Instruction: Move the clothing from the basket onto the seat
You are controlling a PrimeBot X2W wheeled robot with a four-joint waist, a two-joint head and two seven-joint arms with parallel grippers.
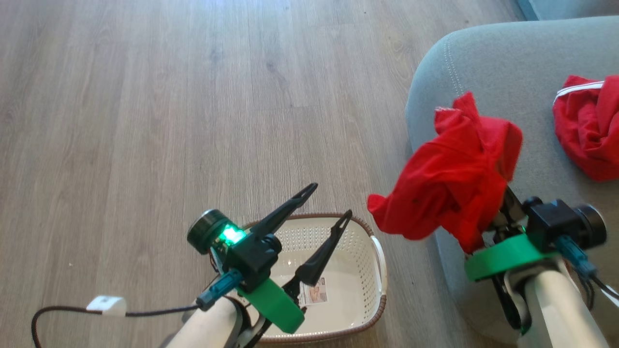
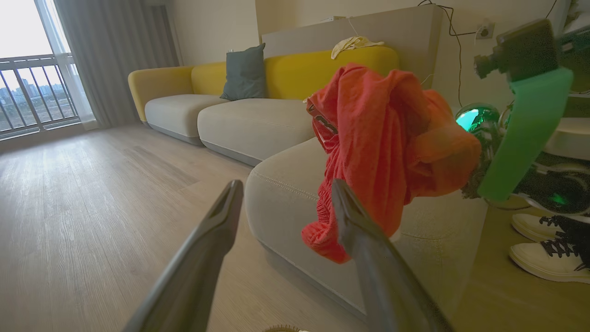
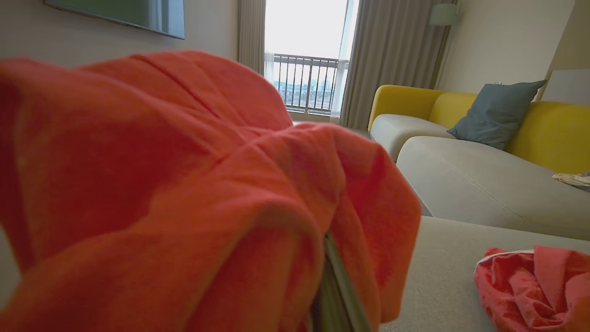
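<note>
My right gripper (image 1: 504, 207) is shut on a bright red garment (image 1: 454, 174), held in the air over the rounded corner of the grey-green seat (image 1: 508, 72). The cloth (image 3: 184, 184) drapes over the fingers and hides most of them. It hangs clear of the seat (image 2: 433, 230). A second red garment with thin white trim (image 1: 587, 125) lies on the seat further right (image 3: 530, 286). The cream basket (image 1: 379, 256) stands on the floor at the seat's left, with just a paper label (image 1: 314, 292) on its base. My left gripper (image 1: 329, 202) hovers open above it, holding nothing (image 2: 286, 193).
Wooden floor (image 1: 169, 96) stretches to the left and ahead. A dark cable with a white tag (image 1: 106, 305) lies at the lower left. Beyond are yellow-backed sofa sections with a grey cushion (image 2: 244, 74). White shoes (image 2: 544, 249) stand by the seat's side.
</note>
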